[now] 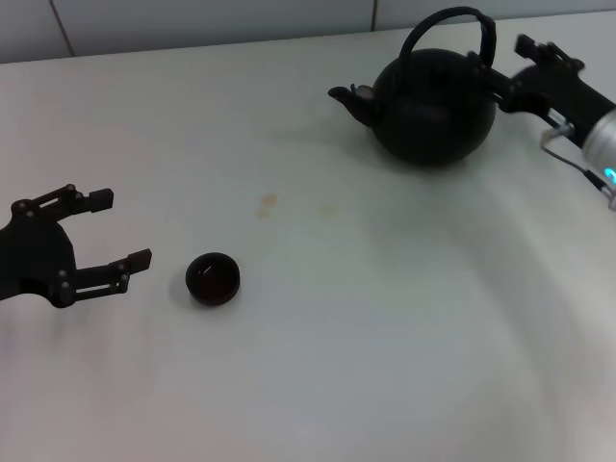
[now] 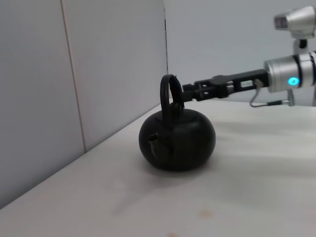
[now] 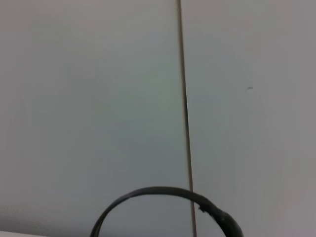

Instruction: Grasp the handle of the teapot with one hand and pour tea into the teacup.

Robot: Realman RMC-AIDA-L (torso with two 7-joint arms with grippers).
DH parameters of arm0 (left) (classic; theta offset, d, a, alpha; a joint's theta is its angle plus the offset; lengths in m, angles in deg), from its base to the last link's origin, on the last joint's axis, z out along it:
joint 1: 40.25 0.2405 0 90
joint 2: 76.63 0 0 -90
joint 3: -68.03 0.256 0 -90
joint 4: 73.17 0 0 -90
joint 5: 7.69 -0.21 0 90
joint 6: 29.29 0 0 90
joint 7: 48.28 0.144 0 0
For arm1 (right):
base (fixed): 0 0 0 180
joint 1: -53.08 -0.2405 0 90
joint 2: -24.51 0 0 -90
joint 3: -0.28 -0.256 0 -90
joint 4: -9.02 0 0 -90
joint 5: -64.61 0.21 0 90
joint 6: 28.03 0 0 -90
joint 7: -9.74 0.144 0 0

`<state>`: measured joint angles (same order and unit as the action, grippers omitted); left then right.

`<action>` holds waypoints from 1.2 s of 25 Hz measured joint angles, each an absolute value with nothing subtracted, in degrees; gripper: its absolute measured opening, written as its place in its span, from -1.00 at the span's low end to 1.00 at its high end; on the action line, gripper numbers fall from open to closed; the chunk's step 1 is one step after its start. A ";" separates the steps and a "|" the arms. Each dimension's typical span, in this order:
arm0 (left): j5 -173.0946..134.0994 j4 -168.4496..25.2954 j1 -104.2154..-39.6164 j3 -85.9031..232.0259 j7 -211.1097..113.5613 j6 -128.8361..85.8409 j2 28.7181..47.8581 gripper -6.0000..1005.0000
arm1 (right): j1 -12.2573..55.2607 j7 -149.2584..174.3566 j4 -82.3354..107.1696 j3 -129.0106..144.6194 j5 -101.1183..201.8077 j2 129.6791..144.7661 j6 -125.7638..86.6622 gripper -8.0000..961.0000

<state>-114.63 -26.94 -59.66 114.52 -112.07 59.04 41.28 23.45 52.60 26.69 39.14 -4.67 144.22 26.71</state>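
The matte-black teapot (image 1: 433,108) stands at the back right of the white table, spout pointing left; the left wrist view shows it too (image 2: 177,140). Its arched handle (image 1: 448,17) stands upright over the lid (image 2: 165,94), and its top arc shows in the right wrist view (image 3: 158,190). My right gripper (image 1: 505,63) is open right beside the handle's right end, fingertips by the pot's shoulder, holding nothing (image 2: 190,92). The small black teacup (image 1: 213,278) sits at the front left. My left gripper (image 1: 125,229) is open and empty, just left of the cup.
A grey panelled wall (image 1: 192,24) runs along the table's back edge close behind the teapot. A faint brownish stain (image 1: 267,201) marks the table (image 1: 385,318) between cup and pot.
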 joint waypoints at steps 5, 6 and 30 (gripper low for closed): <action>-114.10 -26.94 -59.41 114.51 -112.18 59.48 41.36 0.73 | 27.93 52.50 27.19 39.11 -3.44 144.21 37.34 0.66; -113.89 -26.94 -59.40 114.52 -112.17 59.78 41.38 0.73 | 27.93 52.50 27.19 39.11 -3.44 144.21 37.34 0.66; -103.97 -23.90 -53.87 109.91 -110.59 76.75 41.40 0.73 | 29.60 52.77 40.40 54.56 -22.90 143.83 68.34 0.66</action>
<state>-103.97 -23.90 -53.87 109.91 -110.59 76.75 41.40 29.60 52.77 40.40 54.56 -22.90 143.83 68.34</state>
